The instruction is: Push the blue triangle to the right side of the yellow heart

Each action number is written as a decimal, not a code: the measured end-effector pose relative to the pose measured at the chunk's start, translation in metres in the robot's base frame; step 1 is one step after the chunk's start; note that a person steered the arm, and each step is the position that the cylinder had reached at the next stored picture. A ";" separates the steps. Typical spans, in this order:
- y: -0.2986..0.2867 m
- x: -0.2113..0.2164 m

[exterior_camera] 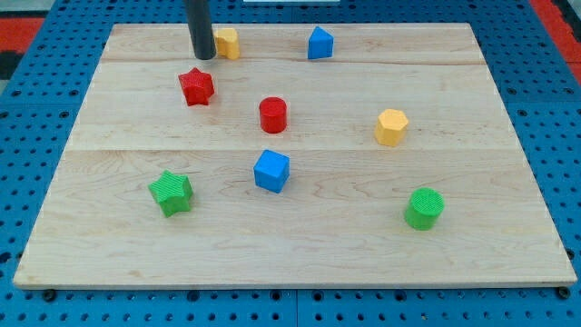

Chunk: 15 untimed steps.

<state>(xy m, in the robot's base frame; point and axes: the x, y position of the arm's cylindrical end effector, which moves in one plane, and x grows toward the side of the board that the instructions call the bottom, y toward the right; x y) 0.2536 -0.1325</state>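
Two risks: my tip (203, 56), with no gripper to clench, touches the yellow heart (227, 43); shoving it shifts the blue triangle's (320, 43) target

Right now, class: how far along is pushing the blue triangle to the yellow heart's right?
Done: nothing; the blue triangle sits apart from the yellow heart, toward the view's right. In hand: my tip touches the heart's left. Left: reach the triangle and push it beside the heart.

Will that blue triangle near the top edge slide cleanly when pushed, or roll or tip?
The blue triangle looks squat and flat-based, so it will probably slide, not roll. Its angled faces may make it swivel off my tip, now beside the yellow heart. The wooden board looks smooth.
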 end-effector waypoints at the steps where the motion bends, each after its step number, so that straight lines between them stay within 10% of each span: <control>1: 0.030 -0.008; 4: 0.119 0.053; 7: 0.208 0.010; 15: 0.172 -0.057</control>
<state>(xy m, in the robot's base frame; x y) 0.1964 0.0395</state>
